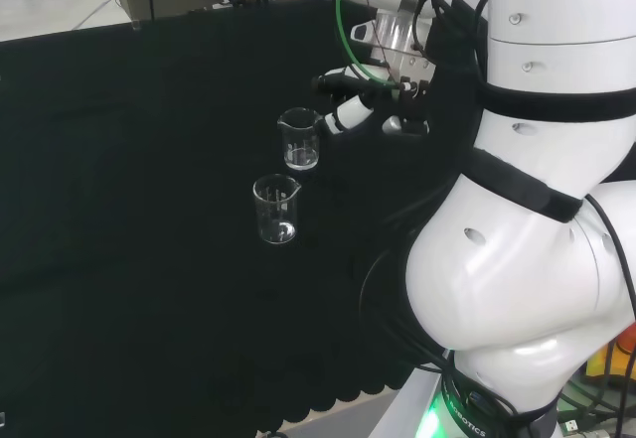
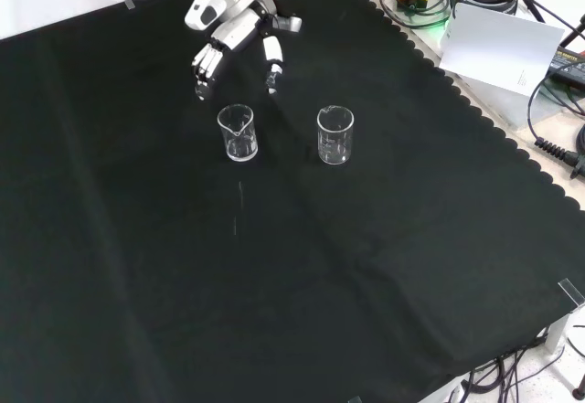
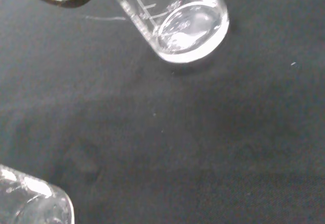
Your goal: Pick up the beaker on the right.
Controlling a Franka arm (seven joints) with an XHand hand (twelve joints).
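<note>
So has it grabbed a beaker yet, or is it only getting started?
Not yet. Both glass beakers stand upright on the black cloth, untouched and apparently empty. The hand hangs open above and behind them in the front view, nearer the left beaker than the right beaker. Everything is left: reaching one, closing the fingers round it and lifting.

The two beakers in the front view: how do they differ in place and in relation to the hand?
The left beaker stands just below the hand in the front view; the right beaker stands off to the side, farther from it. In the head view, the first is the farther one, next to the fingers. Both are clear, upright, apparently empty and untouched.
</note>
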